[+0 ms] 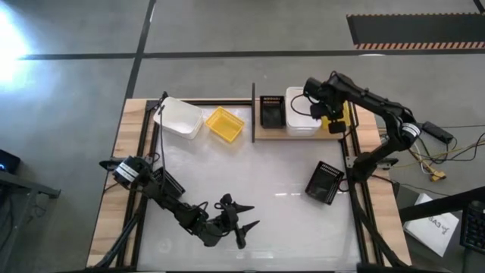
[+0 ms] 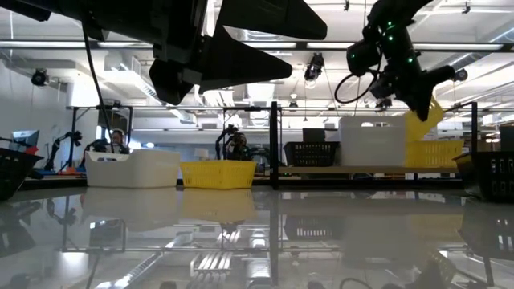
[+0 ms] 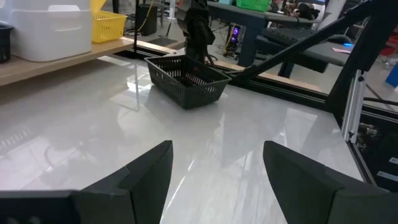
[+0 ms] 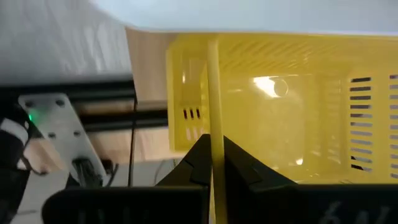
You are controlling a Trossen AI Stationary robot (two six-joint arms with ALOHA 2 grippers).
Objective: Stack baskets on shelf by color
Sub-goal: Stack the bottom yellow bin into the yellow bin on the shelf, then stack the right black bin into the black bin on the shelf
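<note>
The shelf [image 1: 261, 138] lies along the table's far edge. On it stand a black basket [image 1: 271, 111], a white basket [image 1: 301, 114] and a yellow basket [image 2: 440, 152]. My right gripper [image 4: 214, 146] is over the shelf's right end, shut on another yellow basket [image 2: 426, 116], which is tilted above the first. On the table stand a white basket [image 1: 178, 117], a yellow basket [image 1: 225, 123] and two black baskets, one at the left and one at the right. My left gripper [image 1: 246, 220] is open and empty near the table's near edge. My right gripper pinches one side wall of the yellow basket at its rim [image 4: 213, 93], one finger inside the basket and one outside. The fingers come from above, pointing down. The basket hangs tilted over the yellow basket on the shelf; whether the two touch, I cannot tell.
Black frame rails [image 1: 356, 189] run along the table's left and right sides. The shelf's black upright rod [image 2: 274, 144] stands at its left end. The table's right black basket also shows in the left wrist view [image 3: 186, 81]. People sit in the room beyond the table.
</note>
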